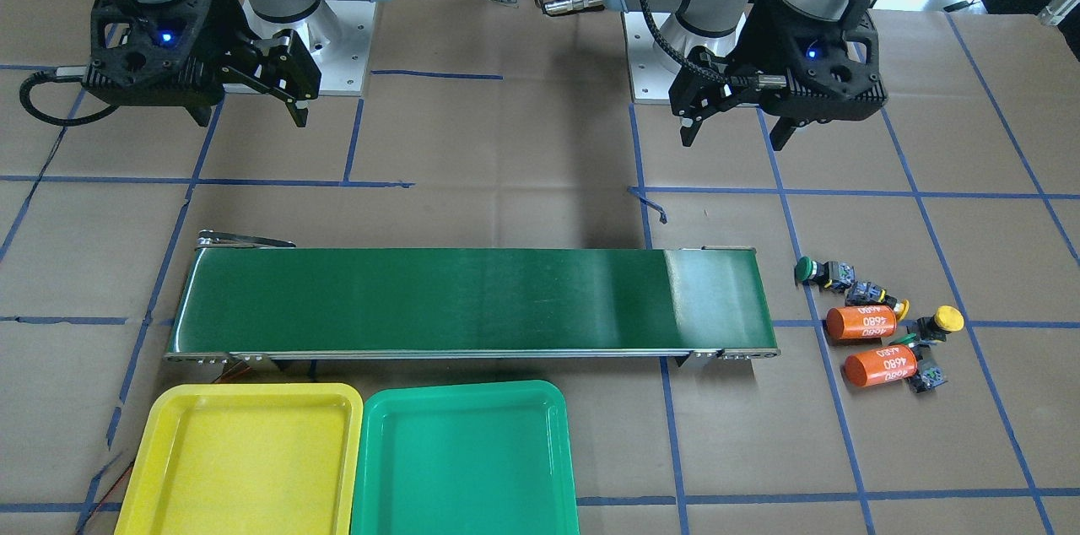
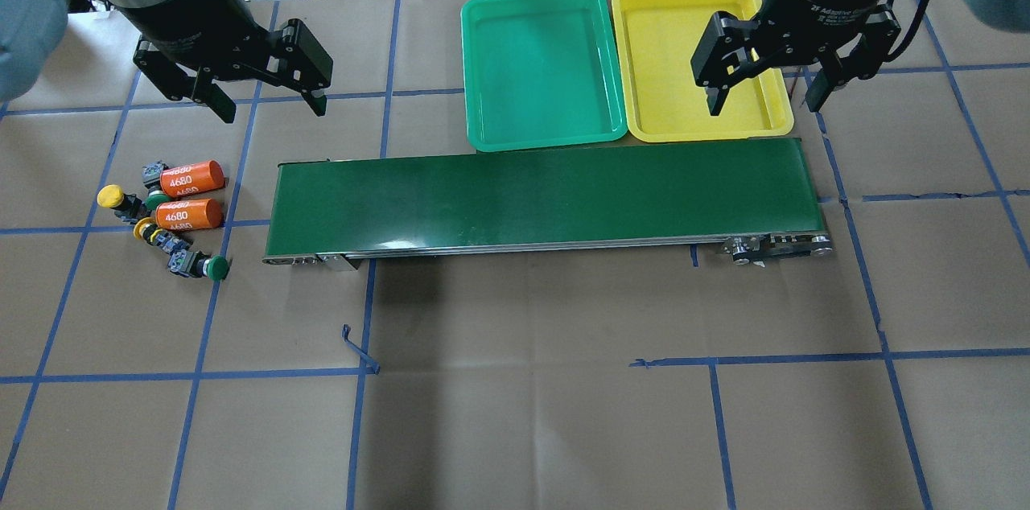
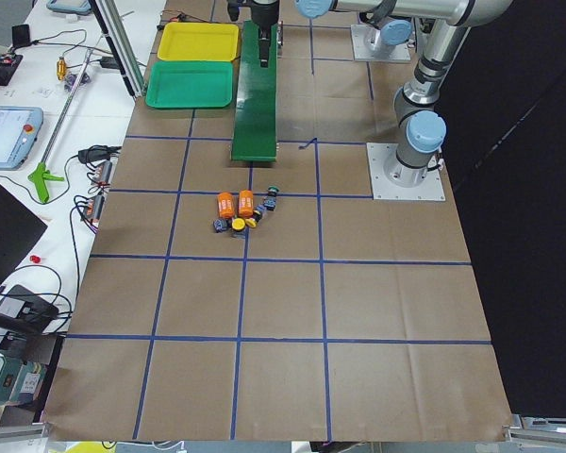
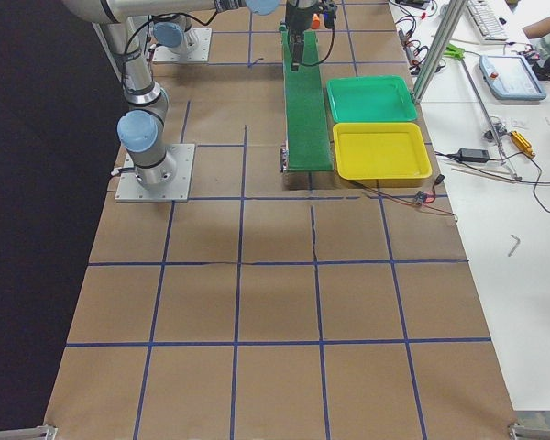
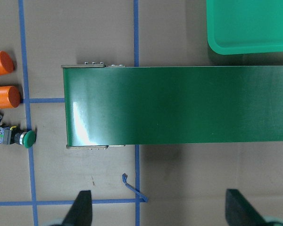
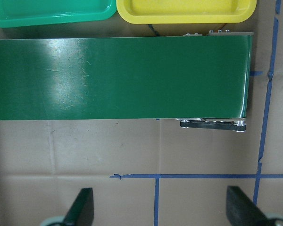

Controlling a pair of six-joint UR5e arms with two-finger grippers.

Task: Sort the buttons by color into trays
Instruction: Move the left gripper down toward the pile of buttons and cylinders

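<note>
Brown paper gridded with blue tape covers the desk (image 2: 523,413). Over its near strip, on the robot's side of the belt, both arms hang high. The left hand (image 2: 269,104) has its fingers (image 5: 82,209) spread wide, gripping nothing; the right hand (image 2: 763,101) is just as wide.

Farther out, a long dark green conveyor belt (image 2: 539,200) lies across the middle of the desk. Off its left end, the four buttons sit on the paper in a tight cluster with two orange cylinders (image 2: 191,176) marked 4680. The cluster is lower than the left hand, to its left and well apart from it, and much farther from the right hand.

In the cluster, the green-capped button (image 2: 211,267) lies nearest, on its side, cap toward the belt. Just beyond it is a yellow-capped button (image 2: 149,231). The outer yellow button (image 2: 110,196) sits farthest left. The half-hidden green button (image 2: 156,201) has its cap between the cylinders.

Farthest, beyond the belt's right half, the green tray (image 2: 539,67) and the yellow tray (image 2: 668,67) lie side by side, with the yellow tray on the right.
</note>
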